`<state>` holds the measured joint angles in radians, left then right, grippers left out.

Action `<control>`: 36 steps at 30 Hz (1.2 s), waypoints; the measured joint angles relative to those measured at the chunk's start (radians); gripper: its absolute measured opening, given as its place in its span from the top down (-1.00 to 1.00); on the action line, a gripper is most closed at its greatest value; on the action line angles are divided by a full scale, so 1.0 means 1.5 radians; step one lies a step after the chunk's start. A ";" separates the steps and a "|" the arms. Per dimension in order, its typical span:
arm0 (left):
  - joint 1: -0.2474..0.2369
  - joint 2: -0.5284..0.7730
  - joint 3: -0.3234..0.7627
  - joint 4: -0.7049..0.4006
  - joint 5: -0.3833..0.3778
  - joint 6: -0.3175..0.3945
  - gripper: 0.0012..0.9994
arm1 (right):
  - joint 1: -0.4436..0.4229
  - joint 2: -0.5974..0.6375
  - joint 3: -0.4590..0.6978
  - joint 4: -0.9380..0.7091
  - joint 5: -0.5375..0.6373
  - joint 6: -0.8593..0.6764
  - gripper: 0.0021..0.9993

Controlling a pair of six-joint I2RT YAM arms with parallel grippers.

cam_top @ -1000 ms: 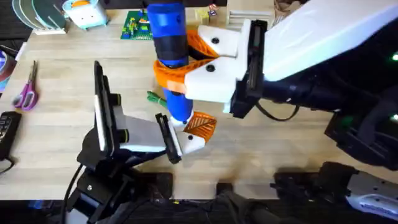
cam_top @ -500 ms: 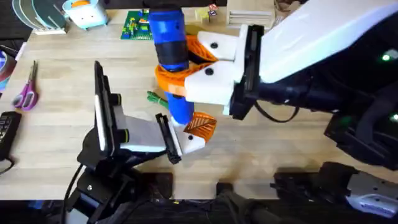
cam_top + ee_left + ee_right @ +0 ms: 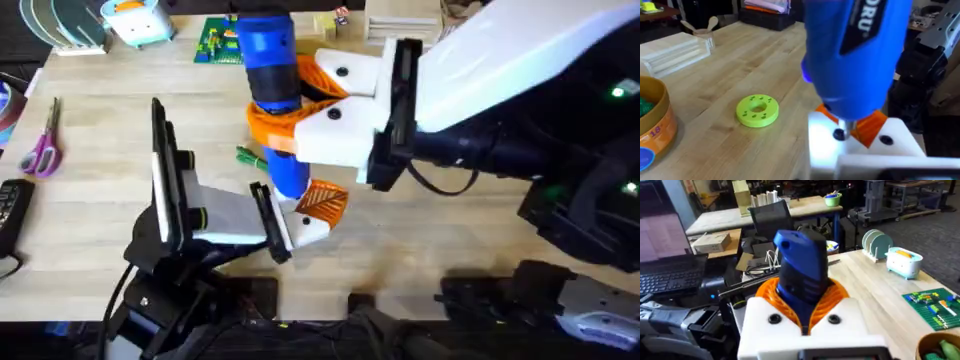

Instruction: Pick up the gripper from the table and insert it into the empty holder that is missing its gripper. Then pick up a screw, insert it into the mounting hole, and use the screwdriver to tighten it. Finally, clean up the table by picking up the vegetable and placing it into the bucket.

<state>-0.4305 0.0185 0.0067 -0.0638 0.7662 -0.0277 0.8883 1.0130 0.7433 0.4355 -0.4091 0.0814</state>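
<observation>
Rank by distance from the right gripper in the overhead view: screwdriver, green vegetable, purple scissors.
1. screwdriver: clamped in the right gripper.
2. vegetable: on the table just left of the gripper.
3. scissors: far left edge of the table.

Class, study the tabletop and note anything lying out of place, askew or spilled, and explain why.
A slim green vegetable lies loose on the table beside the blue screwdriver, instead of inside the bucket. Nothing looks spilled or damaged.
</observation>
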 joint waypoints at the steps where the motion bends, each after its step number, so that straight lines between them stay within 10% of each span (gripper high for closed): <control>1: 0.000 0.000 0.000 0.000 0.000 0.000 0.99 | 0.000 0.000 0.000 0.006 0.000 0.000 0.95; 36: 0.000 0.000 0.000 0.000 0.000 0.000 0.99 | -0.017 0.001 0.000 0.019 0.000 0.019 0.95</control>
<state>-0.4305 0.0185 0.0067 -0.0635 0.7662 -0.0277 0.8627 1.0149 0.7433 0.4637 -0.4095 0.1097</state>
